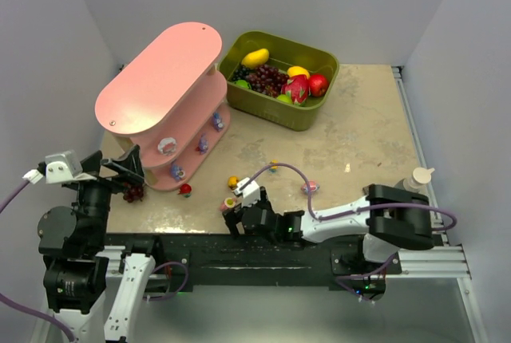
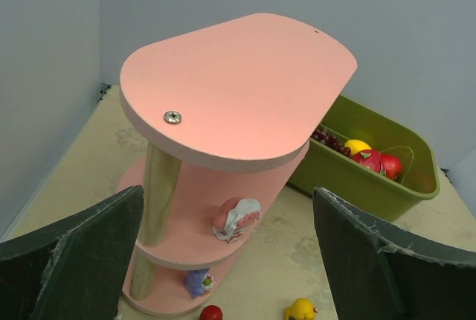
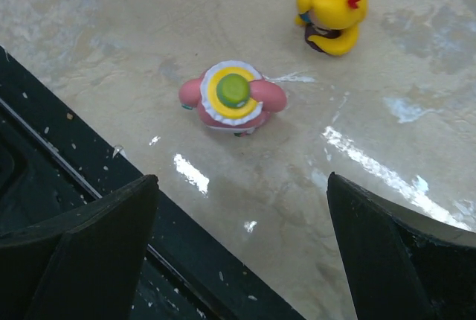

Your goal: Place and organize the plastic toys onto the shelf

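The pink three-tier shelf (image 1: pixel 164 88) stands at the back left and also shows in the left wrist view (image 2: pixel 238 89). It holds a pink-and-white toy (image 2: pixel 236 218) on the middle board. Purple toys (image 1: pixel 202 143) stand on the lower boards, one of them in the left wrist view (image 2: pixel 198 283). A red toy (image 1: pixel 185 190) and a yellow toy (image 1: pixel 232 182) stand on the table. My right gripper (image 1: pixel 233 214) is open and empty just short of a pink toy with a yellow top (image 3: pixel 233 97); the yellow toy (image 3: pixel 332 9) is beyond it. My left gripper (image 1: pixel 126 169) is open and empty, facing the shelf's near end.
An olive-green bin (image 1: pixel 311 112) of larger fruits stands at the back, right of the shelf. A dark red grape bunch (image 1: pixel 132 193) lies by the shelf's near end. Two more small toys (image 1: pixel 310 187) stand mid-table. A white bottle (image 1: pixel 419 177) stands at the right edge.
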{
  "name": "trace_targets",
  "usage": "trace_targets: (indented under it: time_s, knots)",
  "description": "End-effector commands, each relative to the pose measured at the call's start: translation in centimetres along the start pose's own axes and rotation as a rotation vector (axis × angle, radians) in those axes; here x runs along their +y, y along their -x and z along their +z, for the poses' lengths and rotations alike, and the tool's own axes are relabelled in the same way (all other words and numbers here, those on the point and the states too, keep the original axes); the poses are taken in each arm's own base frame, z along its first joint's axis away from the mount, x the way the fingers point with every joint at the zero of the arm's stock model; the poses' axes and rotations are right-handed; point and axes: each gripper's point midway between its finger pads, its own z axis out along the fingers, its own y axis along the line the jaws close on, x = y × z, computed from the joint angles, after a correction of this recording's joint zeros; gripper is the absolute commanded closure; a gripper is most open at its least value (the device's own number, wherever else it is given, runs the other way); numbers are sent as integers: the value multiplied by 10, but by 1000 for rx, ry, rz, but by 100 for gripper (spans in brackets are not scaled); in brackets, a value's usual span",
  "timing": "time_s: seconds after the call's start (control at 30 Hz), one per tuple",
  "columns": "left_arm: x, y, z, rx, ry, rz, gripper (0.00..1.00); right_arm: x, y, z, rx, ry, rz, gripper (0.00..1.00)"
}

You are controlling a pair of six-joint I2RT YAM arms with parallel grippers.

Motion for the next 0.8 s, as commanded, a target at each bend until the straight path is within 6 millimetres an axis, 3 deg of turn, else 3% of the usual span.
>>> trace_targets:
  time_s: [0.0, 0.17, 0.47, 0.77]
  knots:
    - [-3, 3, 2, -18, -22, 14, 0, 19, 23, 22, -91, 1, -5, 1]
    - [-3, 2, 3, -16, -21, 22, 1, 22, -1, 41, -61, 11, -24, 1]
    - [-1, -2, 4, -12, -15, 25, 0, 14, -12, 69, -87, -87, -26, 8]
    - [-1, -2, 5, -12, -18, 27, 0, 0, -22, 69, -93, -147, 21, 24]
